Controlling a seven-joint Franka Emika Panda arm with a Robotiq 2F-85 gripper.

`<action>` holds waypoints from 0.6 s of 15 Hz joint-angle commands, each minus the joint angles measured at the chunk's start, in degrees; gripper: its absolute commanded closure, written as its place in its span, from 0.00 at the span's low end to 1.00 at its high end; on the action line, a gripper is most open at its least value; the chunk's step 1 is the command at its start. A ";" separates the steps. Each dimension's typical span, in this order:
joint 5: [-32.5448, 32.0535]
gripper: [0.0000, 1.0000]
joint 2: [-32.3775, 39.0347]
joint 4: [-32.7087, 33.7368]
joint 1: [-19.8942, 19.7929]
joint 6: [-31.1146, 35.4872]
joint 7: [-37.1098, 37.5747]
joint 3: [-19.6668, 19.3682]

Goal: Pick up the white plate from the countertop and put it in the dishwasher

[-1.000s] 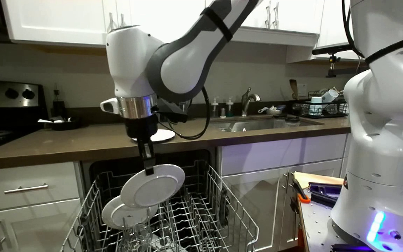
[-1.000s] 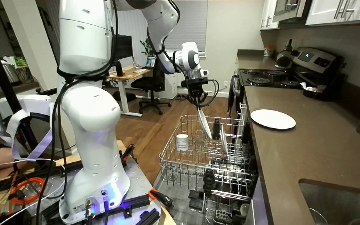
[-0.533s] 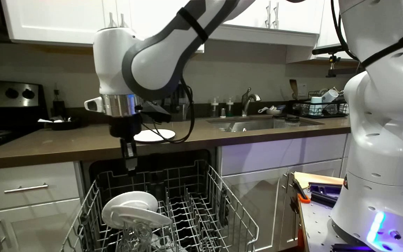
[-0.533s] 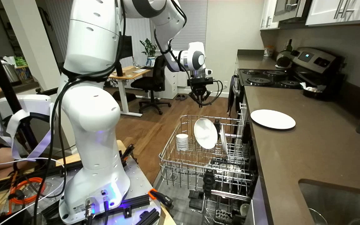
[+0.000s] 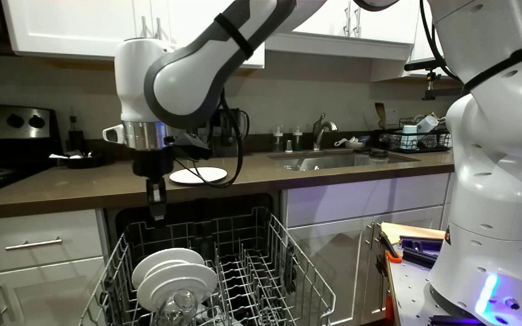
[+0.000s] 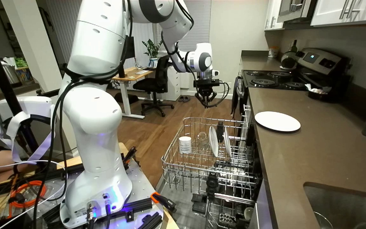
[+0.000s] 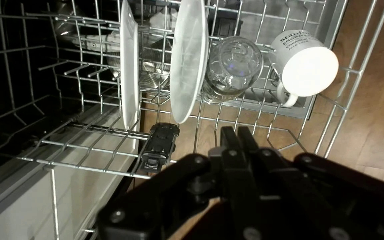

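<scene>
My empty tool [image 7: 235, 132] hung closed; dishwasher [image 5: 238, 203] tines [image 7: 77, 69] propped ringed plates [image 5: 172, 280], presumably for rinsing; white plate [image 6: 277, 121] lay near the counter's [image 6: 316, 140] front edge.

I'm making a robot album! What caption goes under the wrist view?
Two white plates share the dishwasher rack with a glass and a mug; the shut gripper holds nothing.
</scene>
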 commanded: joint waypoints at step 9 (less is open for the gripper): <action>0.59 0.92 1.18 0.03 0.09 -0.11 -0.89 0.67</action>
